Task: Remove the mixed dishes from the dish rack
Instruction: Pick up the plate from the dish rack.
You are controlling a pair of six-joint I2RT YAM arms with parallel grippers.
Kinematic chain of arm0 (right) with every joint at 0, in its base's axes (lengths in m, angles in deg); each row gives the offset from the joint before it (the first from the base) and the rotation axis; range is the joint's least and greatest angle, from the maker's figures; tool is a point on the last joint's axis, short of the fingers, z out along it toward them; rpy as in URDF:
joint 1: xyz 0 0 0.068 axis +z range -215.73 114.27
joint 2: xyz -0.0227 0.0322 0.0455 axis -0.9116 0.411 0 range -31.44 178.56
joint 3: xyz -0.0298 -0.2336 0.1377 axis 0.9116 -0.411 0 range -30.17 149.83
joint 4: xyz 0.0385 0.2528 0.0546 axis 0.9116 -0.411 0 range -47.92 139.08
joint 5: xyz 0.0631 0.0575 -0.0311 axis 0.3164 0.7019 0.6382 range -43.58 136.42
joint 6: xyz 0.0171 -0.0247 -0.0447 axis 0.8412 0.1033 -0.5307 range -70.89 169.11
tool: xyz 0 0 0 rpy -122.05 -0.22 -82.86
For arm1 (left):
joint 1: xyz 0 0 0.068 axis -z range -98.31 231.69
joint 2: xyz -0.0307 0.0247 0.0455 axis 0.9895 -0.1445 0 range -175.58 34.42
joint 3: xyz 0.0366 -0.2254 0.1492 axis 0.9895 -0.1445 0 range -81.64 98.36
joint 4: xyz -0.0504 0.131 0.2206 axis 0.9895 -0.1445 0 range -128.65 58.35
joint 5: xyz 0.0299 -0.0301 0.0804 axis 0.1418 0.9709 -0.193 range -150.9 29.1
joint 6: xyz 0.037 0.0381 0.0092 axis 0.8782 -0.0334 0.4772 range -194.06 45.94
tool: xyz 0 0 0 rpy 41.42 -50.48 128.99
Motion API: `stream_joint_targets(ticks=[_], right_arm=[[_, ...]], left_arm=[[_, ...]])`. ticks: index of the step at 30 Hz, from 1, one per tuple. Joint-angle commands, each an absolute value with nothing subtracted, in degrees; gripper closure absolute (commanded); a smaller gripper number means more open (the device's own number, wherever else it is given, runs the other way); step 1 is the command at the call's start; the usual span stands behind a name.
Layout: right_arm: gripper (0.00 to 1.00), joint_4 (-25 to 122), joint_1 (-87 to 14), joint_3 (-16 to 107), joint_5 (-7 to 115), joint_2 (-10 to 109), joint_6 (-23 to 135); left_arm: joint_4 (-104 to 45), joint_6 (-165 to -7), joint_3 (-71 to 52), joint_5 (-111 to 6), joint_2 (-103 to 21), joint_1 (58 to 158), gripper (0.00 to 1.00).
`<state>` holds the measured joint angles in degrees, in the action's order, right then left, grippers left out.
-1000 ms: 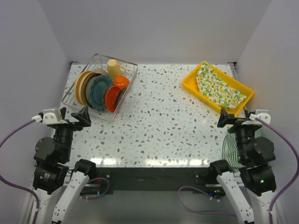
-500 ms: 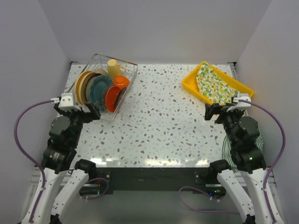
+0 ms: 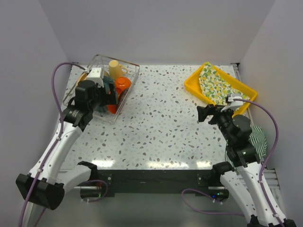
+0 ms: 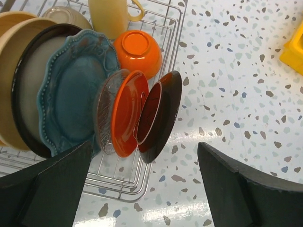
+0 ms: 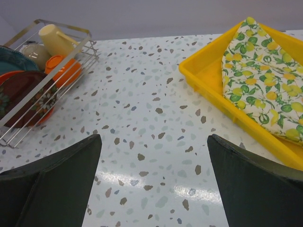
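The rack (image 3: 130,85) sits at the far left of the counter (image 3: 161,118), set at an angle. In it the plates stand on edge in a row. From left to right they are two tan plates (image 4: 12,56), a brown plate (image 4: 28,90) with a cream face, a teal plate (image 4: 71,94), a clear plate (image 4: 105,111), an orange plate (image 4: 125,113) and a dark red plate (image 4: 161,113). The mug (image 4: 109,16) stands at the far end of the rack. The orange bowl (image 4: 137,49) is just near of it with its base showing, beside the teal plate.

The left pincer (image 4: 145,149) hangs above the right end of the plate row. Its fingers are spread wide and it has hold of nothing. The right pincer (image 5: 155,139) is spread just as wide and is also empty. It is over the right half of the counter, well apart from the rack.

A yellow tray (image 5: 208,85) lies at the far right of the counter, with a lemon cloth (image 5: 265,80) in it. A striped cloth (image 3: 258,137) shows at the right edge, beside the right arm.
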<state>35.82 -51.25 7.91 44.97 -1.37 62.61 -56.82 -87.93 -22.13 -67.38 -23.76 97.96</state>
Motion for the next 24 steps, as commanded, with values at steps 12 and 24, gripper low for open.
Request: stream_joint_targets(ticks=[12, 24], right_arm=[[0.02, 39.15, -50.71, 5.33, 47.47, -0.94, 66.78], [0.02, 37.92, -50.71, 7.18, 47.04, 0.91, 64.32]], left_arm=[[-60.74, -81.46, -10.10, -77.41, -41.78, 108.05, 0.11], [-60.13, -74.94, -6.67, -91.66, -52.50, 113.07, 0.36]])
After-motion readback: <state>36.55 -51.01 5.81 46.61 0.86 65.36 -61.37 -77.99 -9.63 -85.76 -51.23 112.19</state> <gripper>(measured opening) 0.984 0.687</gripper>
